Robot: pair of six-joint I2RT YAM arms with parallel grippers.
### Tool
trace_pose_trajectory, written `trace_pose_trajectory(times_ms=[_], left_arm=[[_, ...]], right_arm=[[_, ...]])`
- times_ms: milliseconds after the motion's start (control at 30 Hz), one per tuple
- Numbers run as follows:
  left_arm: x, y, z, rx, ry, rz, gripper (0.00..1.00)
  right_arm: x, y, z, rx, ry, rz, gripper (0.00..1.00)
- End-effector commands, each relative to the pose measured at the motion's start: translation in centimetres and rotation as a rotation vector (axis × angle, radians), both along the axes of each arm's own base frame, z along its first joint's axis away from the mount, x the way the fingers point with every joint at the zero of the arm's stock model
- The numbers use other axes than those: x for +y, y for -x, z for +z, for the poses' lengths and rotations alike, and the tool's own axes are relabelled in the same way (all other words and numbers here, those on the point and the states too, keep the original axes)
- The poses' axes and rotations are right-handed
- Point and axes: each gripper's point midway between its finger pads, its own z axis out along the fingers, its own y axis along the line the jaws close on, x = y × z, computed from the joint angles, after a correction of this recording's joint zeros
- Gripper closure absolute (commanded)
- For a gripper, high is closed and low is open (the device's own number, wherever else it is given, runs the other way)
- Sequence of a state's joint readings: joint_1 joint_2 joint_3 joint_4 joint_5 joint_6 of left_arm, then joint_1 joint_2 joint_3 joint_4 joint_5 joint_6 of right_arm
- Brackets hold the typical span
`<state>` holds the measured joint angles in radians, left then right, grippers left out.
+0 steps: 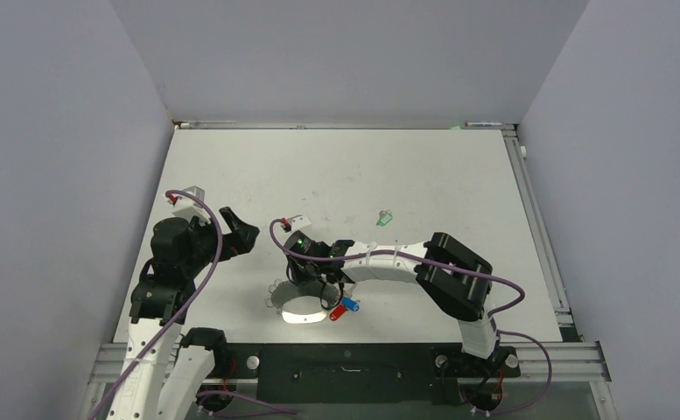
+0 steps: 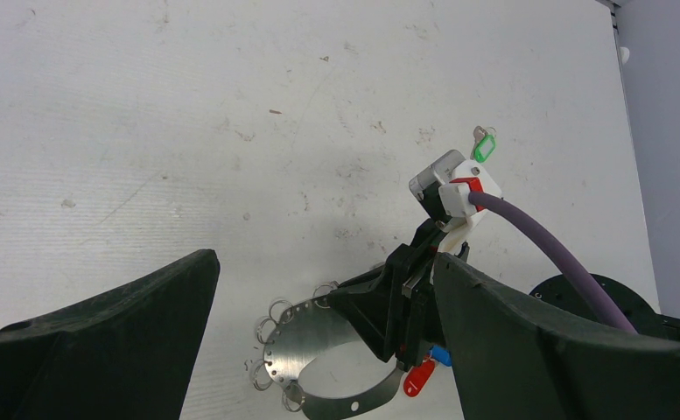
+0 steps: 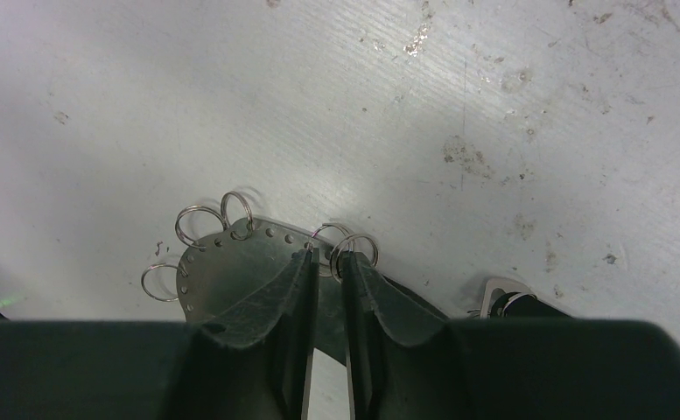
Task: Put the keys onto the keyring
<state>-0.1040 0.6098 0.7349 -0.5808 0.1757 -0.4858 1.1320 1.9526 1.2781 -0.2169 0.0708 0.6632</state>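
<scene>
The keyring [image 1: 301, 317] is a flat silver oval band with small split rings along its left edge, lying on the table near the front. It also shows in the left wrist view [image 2: 310, 337] and the right wrist view [image 3: 231, 271]. My right gripper [image 1: 316, 284] stands over its far rim, fingers nearly together [image 3: 327, 258] at a small split ring [image 3: 354, 253]. The red key [image 1: 340, 309] and blue key [image 1: 352, 304] lie by the band's right end. The green key [image 1: 385, 216] lies apart, farther back. My left gripper [image 1: 235, 229] is open and empty, to the left.
The white table [image 1: 459, 175] has grey walls at left, right and back, and a metal rail [image 1: 537, 227] along the right edge. The right arm's purple cable [image 2: 546, 245] arcs over the keyring area.
</scene>
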Motion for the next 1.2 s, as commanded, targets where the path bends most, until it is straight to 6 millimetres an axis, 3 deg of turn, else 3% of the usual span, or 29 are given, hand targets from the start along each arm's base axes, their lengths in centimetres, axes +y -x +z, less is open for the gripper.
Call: trace_pose_trajectory(times_ms=[0, 933, 1167], left_arm=[[0.1, -0.4, 1.2, -0.045, -0.009, 0.002, 0.10], [0.2, -0.4, 1.2, -0.047, -0.008, 0.003, 0.10], [0.2, -0.4, 1.2, -0.046, -0.008, 0.003, 0.10]], right_arm=[[0.8, -0.6, 1.0, -0.028, -0.040, 0.002, 0.81], [0.6, -1.0, -0.6, -0.013, -0.005, -0.012, 0.80], [0.4, -1.2, -0.5, -0.021, -0.002, -0.019, 0.85]])
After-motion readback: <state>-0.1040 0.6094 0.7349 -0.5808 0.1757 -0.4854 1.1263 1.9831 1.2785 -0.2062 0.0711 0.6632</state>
